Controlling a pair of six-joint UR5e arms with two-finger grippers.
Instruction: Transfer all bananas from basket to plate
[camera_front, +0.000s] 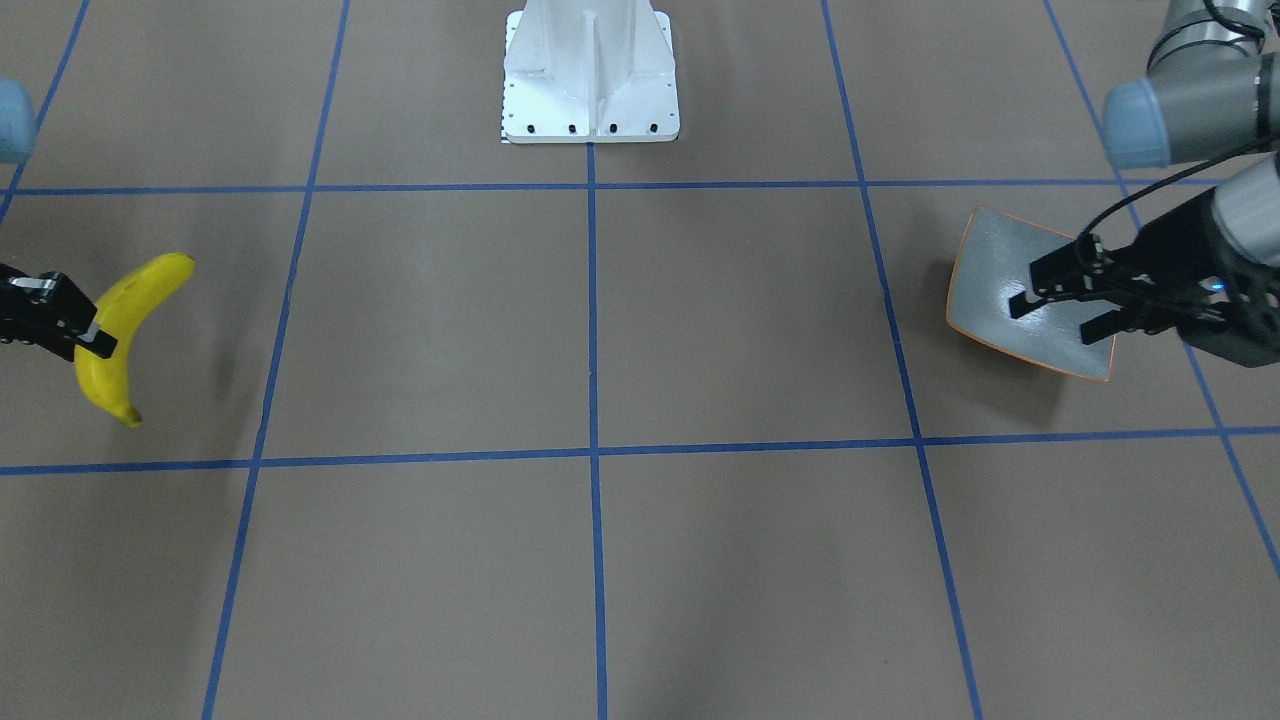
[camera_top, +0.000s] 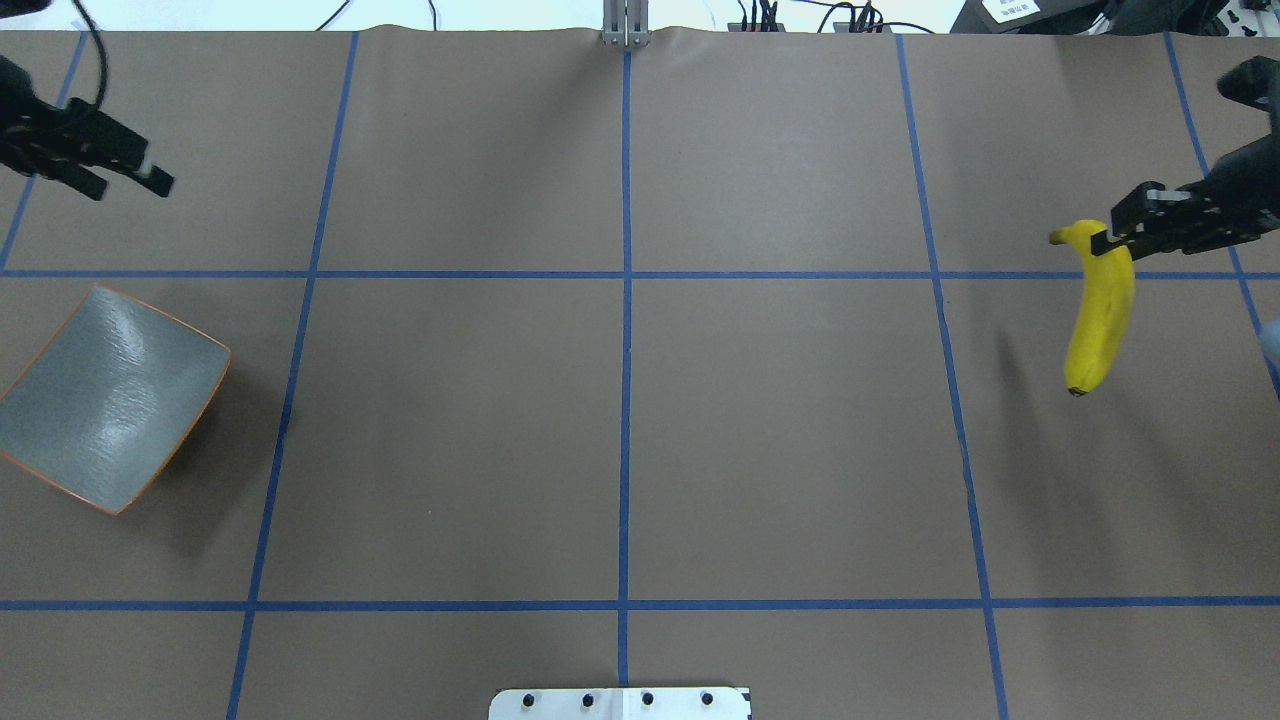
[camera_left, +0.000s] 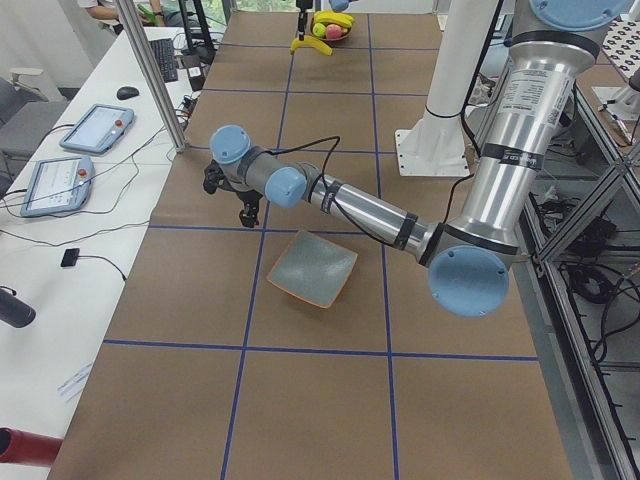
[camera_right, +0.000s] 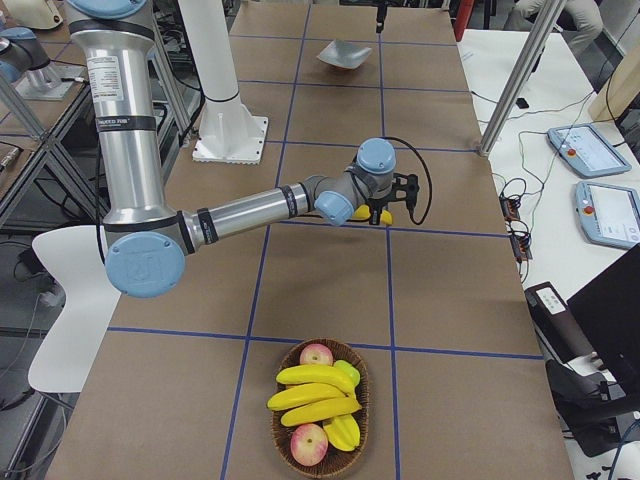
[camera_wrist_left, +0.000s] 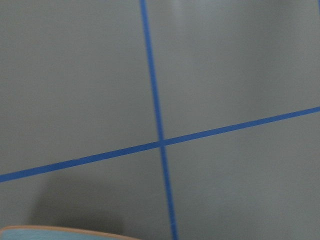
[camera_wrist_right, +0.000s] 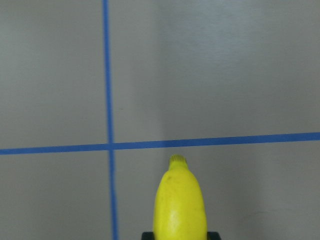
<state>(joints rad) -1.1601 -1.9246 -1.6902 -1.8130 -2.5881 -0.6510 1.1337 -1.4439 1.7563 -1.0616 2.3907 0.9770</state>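
I see right gripper (camera_top: 1105, 240) clamped on a glossy, curved, bright-yellow banana (camera_top: 1100, 310), dark-tipped. Left gripper (camera_front: 1063, 311): jaws apart, near grey-green, orange-rimmed plate (camera_top: 105, 405).

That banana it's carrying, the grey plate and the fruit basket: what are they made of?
The banana is probably plastic, not real: evenly bright yellow, smooth, with a soft sheen. The plate is likely glazed ceramic or melamine: a shiny grey-green surface with glare and a thin orange rim. The basket looks like woven wicker, brown and matt, though it is too small to be sure.
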